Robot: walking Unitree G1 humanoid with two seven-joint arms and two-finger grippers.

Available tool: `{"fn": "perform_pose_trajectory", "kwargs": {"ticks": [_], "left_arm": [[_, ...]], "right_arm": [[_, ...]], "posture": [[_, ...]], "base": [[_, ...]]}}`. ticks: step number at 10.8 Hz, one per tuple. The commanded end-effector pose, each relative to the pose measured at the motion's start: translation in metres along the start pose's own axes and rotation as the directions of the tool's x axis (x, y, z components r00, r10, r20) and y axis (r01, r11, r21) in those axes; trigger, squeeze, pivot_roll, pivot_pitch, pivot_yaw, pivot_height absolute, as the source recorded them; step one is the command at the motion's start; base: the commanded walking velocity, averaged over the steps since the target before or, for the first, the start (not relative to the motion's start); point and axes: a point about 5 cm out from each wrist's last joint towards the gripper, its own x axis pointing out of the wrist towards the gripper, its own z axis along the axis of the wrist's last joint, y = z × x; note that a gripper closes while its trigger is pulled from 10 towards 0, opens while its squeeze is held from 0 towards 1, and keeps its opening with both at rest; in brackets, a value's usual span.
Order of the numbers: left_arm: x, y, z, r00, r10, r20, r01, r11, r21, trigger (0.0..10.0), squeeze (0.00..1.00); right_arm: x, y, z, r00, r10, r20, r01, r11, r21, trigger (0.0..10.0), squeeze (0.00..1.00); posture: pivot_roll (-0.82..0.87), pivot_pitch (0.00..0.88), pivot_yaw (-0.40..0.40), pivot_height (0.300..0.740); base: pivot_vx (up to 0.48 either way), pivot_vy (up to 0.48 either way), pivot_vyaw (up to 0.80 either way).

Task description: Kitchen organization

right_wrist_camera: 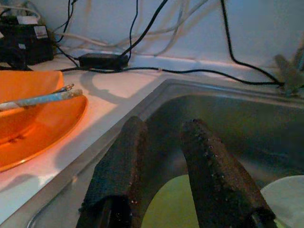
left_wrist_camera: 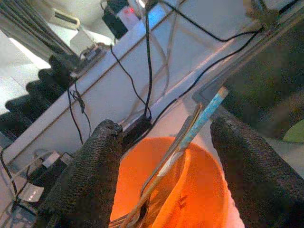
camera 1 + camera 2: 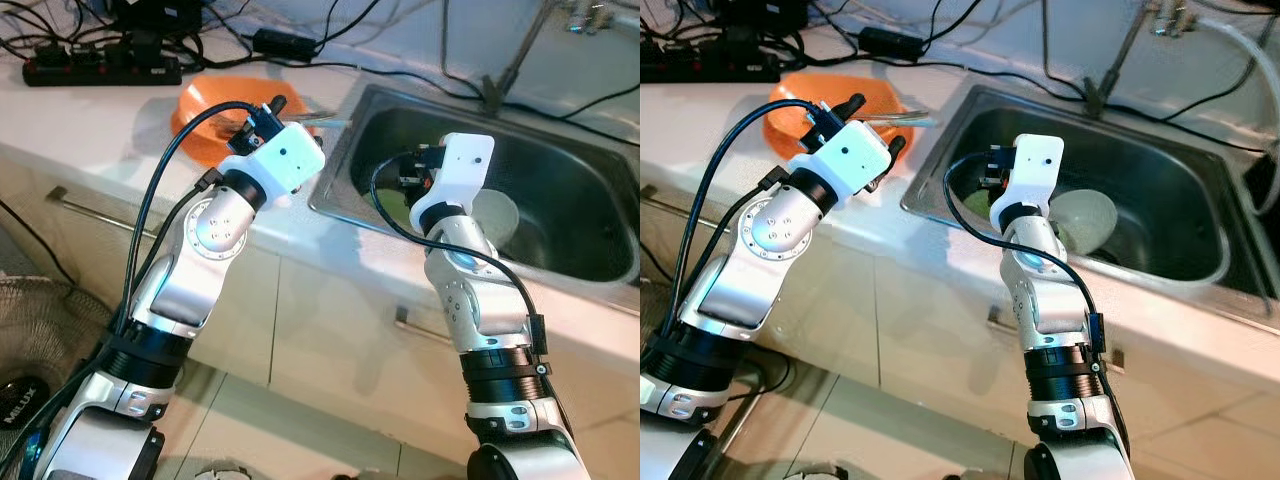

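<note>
An orange bowl point(image 3: 205, 100) sits on the white counter left of the steel sink point(image 3: 590, 215). Long utensils point(image 2: 199, 123), one with a pale blue handle, lie in it and stick out toward the sink. My left gripper point(image 3: 872, 122) hovers just above the bowl's near rim, open, one finger on each side of the utensils and not touching them. Over the sink's left end, my right gripper point(image 1: 159, 156) is open by a narrow gap with nothing in it. Below it in the sink lie a white bowl point(image 3: 1085, 220) and a green dish point(image 1: 171, 204).
A black power strip point(image 3: 100, 65), an adapter point(image 3: 285, 43) and loose cables run along the back of the counter. The faucet point(image 3: 590, 15) stands behind the sink. Cabinet fronts with a bar handle point(image 3: 95, 212) lie below. An electric fan point(image 3: 40, 310) stands on the floor at left.
</note>
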Motion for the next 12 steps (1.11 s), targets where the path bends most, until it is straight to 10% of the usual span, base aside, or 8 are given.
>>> {"fn": "perform_pose_trajectory", "kwargs": {"ticks": [1, 12], "left_arm": [[0.0033, 0.0031, 0.0048, 1.0, 0.009, 0.011, -0.009, 1.0, 0.008, 10.0, 0.0], [0.0038, 0.0051, 0.0101, 0.999, 0.019, 0.045, -0.019, 1.0, 0.017, 10.0, 0.0]], "right_arm": [[0.0013, -0.0014, 0.0025, 1.0, -0.004, 0.008, 0.004, 1.0, -0.003, 10.0, 0.0], [0.0018, -0.0007, 0.0023, 1.0, -0.006, 0.011, 0.006, 1.0, 0.001, 10.0, 0.0]], "posture": [[0.02, 0.076, -0.122, 0.719], [0.02, 0.073, -0.119, 0.719]], "base": [[0.461, 0.0, 0.0], [0.426, 0.0, 0.0]]}}
